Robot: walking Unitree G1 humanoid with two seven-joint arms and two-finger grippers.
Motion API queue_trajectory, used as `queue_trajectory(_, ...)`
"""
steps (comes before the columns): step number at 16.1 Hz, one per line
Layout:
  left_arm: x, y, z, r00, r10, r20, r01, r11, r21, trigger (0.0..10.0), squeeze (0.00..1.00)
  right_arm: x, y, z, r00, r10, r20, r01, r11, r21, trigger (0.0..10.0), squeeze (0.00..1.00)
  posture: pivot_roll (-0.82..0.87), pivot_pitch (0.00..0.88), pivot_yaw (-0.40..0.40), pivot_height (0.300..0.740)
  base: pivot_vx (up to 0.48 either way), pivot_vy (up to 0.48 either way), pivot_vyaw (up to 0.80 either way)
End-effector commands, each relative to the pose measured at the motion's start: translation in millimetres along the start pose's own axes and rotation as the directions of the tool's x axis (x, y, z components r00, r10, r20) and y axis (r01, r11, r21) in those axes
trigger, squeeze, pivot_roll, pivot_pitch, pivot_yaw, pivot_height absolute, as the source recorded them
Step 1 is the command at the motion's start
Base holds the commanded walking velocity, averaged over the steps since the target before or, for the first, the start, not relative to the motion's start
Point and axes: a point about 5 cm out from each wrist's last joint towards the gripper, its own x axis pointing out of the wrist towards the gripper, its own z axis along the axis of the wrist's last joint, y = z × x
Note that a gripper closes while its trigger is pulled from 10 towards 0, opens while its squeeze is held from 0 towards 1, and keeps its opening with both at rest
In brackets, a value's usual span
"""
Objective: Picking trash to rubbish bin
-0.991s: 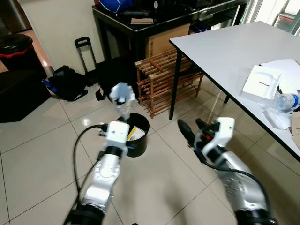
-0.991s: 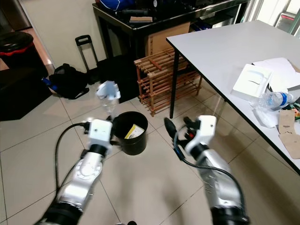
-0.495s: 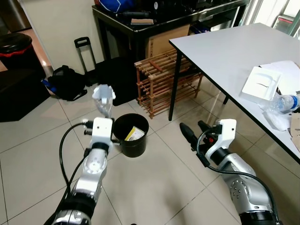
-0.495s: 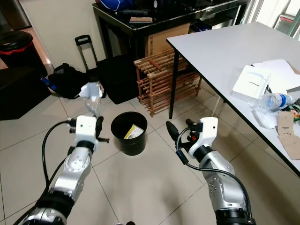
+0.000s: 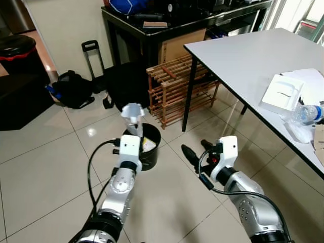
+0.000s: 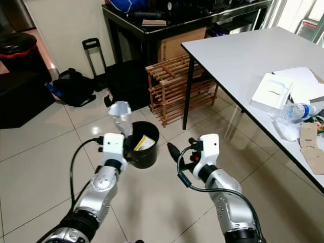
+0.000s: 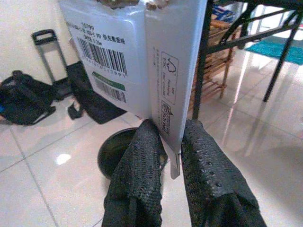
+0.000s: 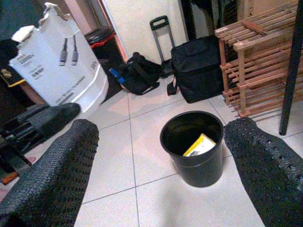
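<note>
Standing on the tiled floor, the black bin point(image 5: 147, 152) is flanked by a wooden rack point(image 5: 177, 86) and a black bag point(image 5: 124, 83) behind it. White packaging point(image 5: 132, 114) is clamped upright by the left gripper point(image 5: 133, 126) by the bin's left rim. The right gripper point(image 5: 195, 150) is held apart-fingered, empty, beside the table point(image 5: 253, 55).

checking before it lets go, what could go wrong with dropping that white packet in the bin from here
The left gripper pinches only the bottom edge of the white packet, so it might slip early. In the head views the packet sits near the black bin's left rim rather than clearly over the opening, so a release now could land it on the floor tiles. The packet looks wide, so it could catch on the rim.
</note>
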Motion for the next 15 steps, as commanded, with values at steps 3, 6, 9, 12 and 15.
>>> queue_trajectory(3, -1.8, 6.8, -4, 1.0, 0.018, -0.002, -0.018, 0.999, 0.038, 10.0, 0.0, 1.1, -0.8, 3, 1.0, 0.003, 0.024, -0.003, 1.0, -0.004, 10.0, 0.0, -0.1, 0.075, 0.06, 0.74, 0.0, 0.0, 0.0)
queue_trajectory(6, -1.2, 14.2, -5, 0.999, 0.05, -0.013, -0.05, 0.998, 0.025, 10.0, 0.0, 3.3, 0.6, 4, 0.999, 0.006, 0.032, -0.006, 1.0, -0.004, 10.0, 0.0, -0.1, 0.078, 0.061, 0.74, 0.0, 0.0, 0.0)
queue_trajectory(9, -0.7, 13.5, -7, 0.998, 0.052, -0.032, -0.052, 0.999, -0.008, 10.0, 0.0, 5.0, 0.4, -1, 1.0, -0.008, 0.011, 0.008, 1.0, -0.019, 10.0, 0.0, -0.09, 0.089, 0.059, 0.74, 0.0, 0.0, 0.0)
queue_trajectory(12, -0.5, 14.3, -6, 0.998, 0.06, -0.031, -0.06, 0.998, -0.003, 10.0, 0.0, 4.9, -0.4, 0, 1.0, -0.015, 0.01, 0.015, 0.999, -0.043, 10.0, 0.0, -0.09, 0.095, 0.058, 0.74, 0.255, 0.0, 0.0)
queue_trajectory(15, -0.2, 16.1, -7, 0.997, 0.066, -0.034, -0.066, 0.998, 0.005, 10.0, 0.0, 5.2, 1.0, 0, 1.0, -0.001, 0.01, 0.002, 0.998, -0.064, 10.0, 0.0, -0.09, 0.101, 0.058, 0.74, 0.464, 0.0, 0.8)
